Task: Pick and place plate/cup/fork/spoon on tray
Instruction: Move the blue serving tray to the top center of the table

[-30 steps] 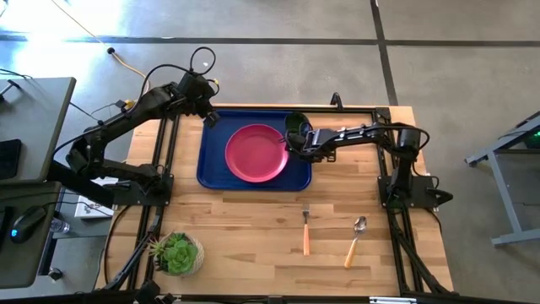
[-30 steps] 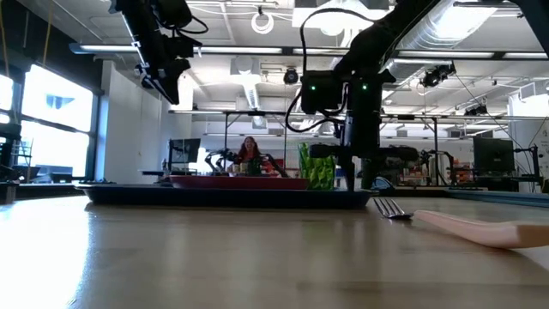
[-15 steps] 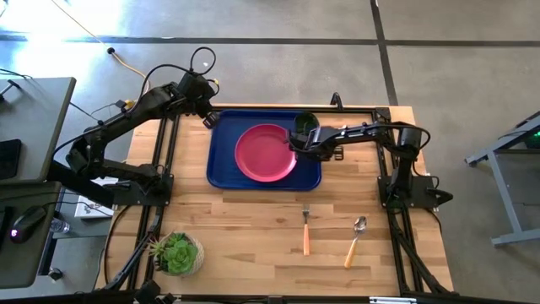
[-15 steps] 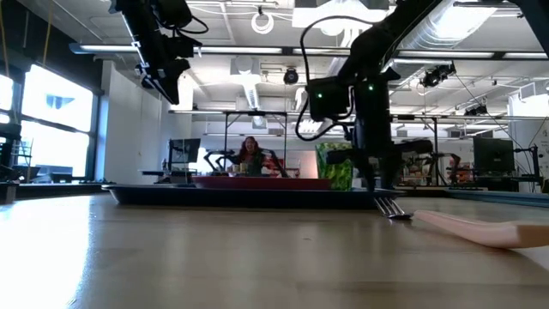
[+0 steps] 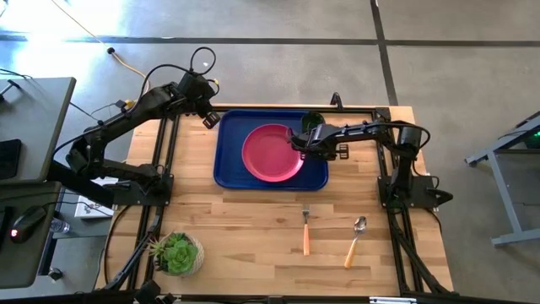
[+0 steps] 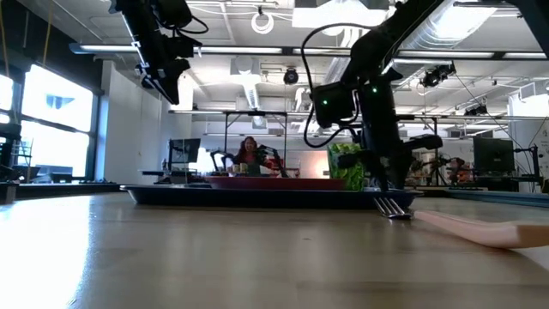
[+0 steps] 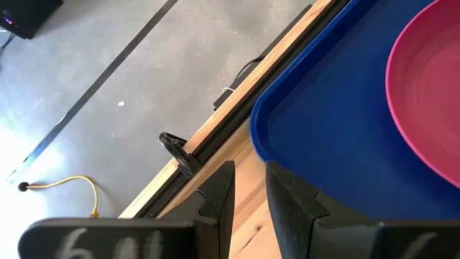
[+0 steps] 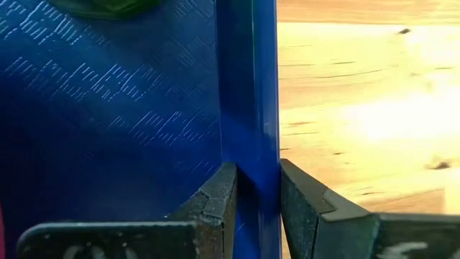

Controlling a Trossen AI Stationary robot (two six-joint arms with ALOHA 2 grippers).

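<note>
The dark-blue tray (image 5: pixel 229 173) lies flat on the table's far middle. The pink-red plate (image 5: pixel 272 152) rests in its centre, and the dark-green cup (image 5: pixel 312 121) stands in its far right corner. My right gripper (image 5: pixel 326 149) is shut on the tray's right rim. My left gripper (image 5: pixel 209 118) hangs raised over the table's far side, by the tray's far left corner (image 7: pixel 269 137), narrowly open with nothing between its fingers. The fork (image 5: pixel 305 230) and the spoon (image 5: pixel 355 241) lie on the wood near the front right. My right gripper pinches the tray's right rim (image 8: pixel 250 162) between its two fingers, one finger (image 8: pixel 215 198) inside the tray and the other outside over the wood. The fingers come steeply from above. The tray stays flat on the table, the cup (image 8: pixel 108 7) just beyond the hold.
A potted succulent (image 5: pixel 176 253) stands at the near left corner. In the low view the fork's tines (image 6: pixel 390 208) lie just in front of the tray (image 6: pixel 257 196). Bare wood lies right of the tray and across the near middle. A black frame rail runs along the table's edges.
My right gripper has tipped and drawn back toward the table's right edge, staying shut on the rim. The tray has slid along the table to the right with it, carrying the plate and cup.
</note>
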